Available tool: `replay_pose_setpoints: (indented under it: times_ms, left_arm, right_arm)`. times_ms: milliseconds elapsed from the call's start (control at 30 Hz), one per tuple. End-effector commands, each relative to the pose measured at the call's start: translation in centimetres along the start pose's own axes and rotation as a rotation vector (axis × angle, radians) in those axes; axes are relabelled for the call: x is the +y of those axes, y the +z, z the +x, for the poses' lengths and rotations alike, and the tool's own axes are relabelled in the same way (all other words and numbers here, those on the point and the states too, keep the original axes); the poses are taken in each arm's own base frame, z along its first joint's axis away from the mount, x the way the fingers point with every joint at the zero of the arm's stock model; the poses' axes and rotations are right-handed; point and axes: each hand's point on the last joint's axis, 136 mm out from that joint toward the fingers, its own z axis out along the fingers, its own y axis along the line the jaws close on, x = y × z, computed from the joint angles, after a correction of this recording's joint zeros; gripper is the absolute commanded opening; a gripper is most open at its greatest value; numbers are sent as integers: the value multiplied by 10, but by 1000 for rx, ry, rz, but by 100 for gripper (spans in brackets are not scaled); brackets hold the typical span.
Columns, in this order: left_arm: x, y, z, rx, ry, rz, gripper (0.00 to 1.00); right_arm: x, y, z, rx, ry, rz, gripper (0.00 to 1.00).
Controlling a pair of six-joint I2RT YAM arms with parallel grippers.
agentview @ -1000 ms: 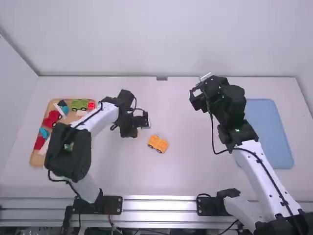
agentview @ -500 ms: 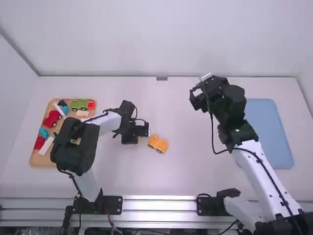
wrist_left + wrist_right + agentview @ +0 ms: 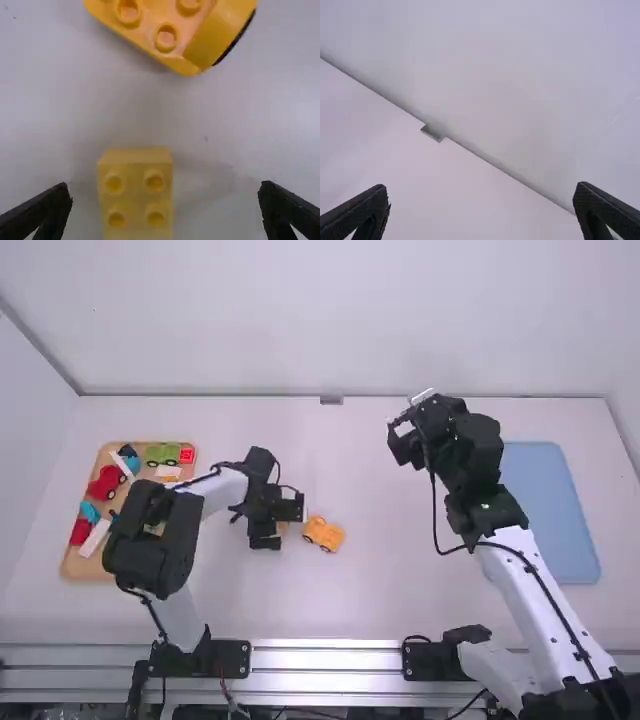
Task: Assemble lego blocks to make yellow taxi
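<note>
L gripper [image 3: 283, 527] jaws apart, yel blk [image 3: 135, 200] (4 studs) betw.

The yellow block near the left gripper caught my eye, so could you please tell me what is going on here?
The robot's left gripper is open around the small yellow block, which sits between its fingers, just released onto the table. The yellow car base stands apart on the table beside it, so the taxi is not yet assembled. The right gripper is open and empty, while other toy parts lie in the wooden tray.
</note>
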Motion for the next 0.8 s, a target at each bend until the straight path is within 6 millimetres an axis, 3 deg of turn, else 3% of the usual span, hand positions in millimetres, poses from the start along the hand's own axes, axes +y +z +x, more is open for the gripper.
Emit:
replay_pose_setpoints:
  times_ms: [0,133,367,500,633,767]
  left_arm:
    - [17,-23,-16,-48,8,-32,99]
    - [33,-58,-26,-91,-2,-66,99]
    - [107,-132,-36,-1,49,-365,99]
    - [126,-155,-38,45,107,-453,99]
    - [125,-163,-47,-2,73,-445,99]
    - [87,-152,-53,-109,217,-263,99]
  right_arm:
    - [-6,0,-11,-20,8,12,98]
    - [-7,0,-12,-25,6,14,98]
    - [-7,-1,-12,-25,-73,16,98]
    - [-7,-1,-11,-22,-73,16,98]
    - [-5,-1,-11,-22,-68,6,98]
    - [12,-1,-8,-26,-85,-84,98]
